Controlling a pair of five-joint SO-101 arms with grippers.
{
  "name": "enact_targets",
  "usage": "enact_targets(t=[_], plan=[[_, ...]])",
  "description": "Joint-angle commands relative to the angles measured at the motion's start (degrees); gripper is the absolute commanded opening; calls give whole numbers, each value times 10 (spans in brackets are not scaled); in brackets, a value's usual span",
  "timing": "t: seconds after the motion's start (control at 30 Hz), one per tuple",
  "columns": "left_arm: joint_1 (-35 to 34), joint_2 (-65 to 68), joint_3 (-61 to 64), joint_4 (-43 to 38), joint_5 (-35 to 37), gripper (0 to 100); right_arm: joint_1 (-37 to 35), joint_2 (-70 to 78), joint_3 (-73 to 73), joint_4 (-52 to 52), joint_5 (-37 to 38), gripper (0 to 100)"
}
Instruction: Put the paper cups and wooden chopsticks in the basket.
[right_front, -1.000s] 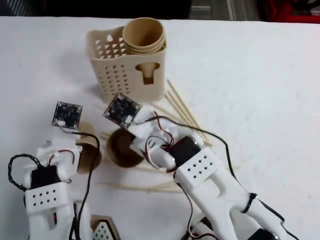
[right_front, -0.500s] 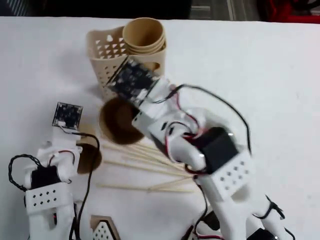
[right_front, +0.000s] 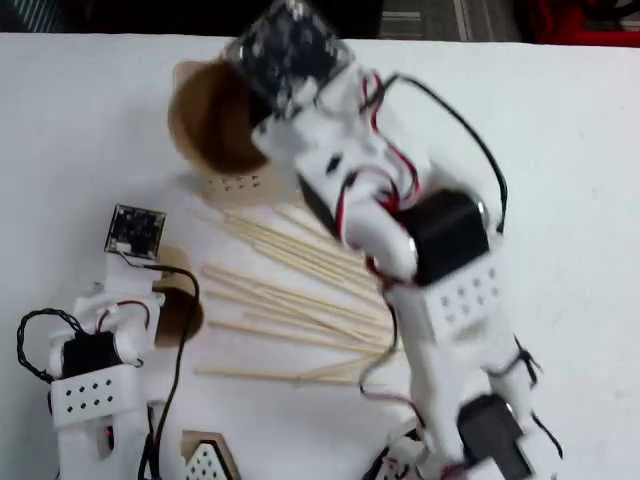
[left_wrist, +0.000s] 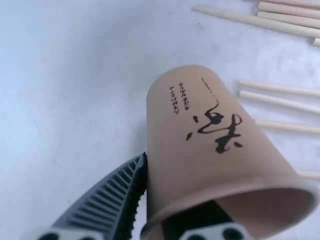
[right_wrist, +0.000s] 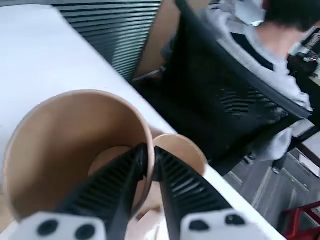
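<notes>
One paper cup (right_wrist: 60, 135) sits pinched in right gripper (right_wrist: 150, 153).

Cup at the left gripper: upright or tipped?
Tipped on its side. The paper cup shows its printed wall, mouth toward the left gripper, one finger inside the rim and one outside.

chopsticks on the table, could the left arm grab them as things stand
Probably not yet: the left gripper is shut on a paper cup lying on its side, so its fingers are taken. The chopsticks themselves lie bare beside it, nothing covering them.
</notes>
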Motion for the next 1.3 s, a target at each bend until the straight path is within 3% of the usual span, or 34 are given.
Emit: enact_targets(t=[0.0,0.27,0.63,0.83,1.13,1.27], plan=[[-6,-6,-1,-14,7,22,32,68,-125,-11,-4,20],[-6,-6,-1,-14,7,22,68,212,-287,-13,-28,20],[-6,-6,-1,-14,7,22,108,322,-315,1,-65,25],[-4,-6,-1,-15,8,22,105,305,-320,43,-115,191],[-7,-6,-66,8,10,22,109,217,-319,207,-113,23],[-4,-6,-154,67,47,22,110,205,-308,264,-113,19]])
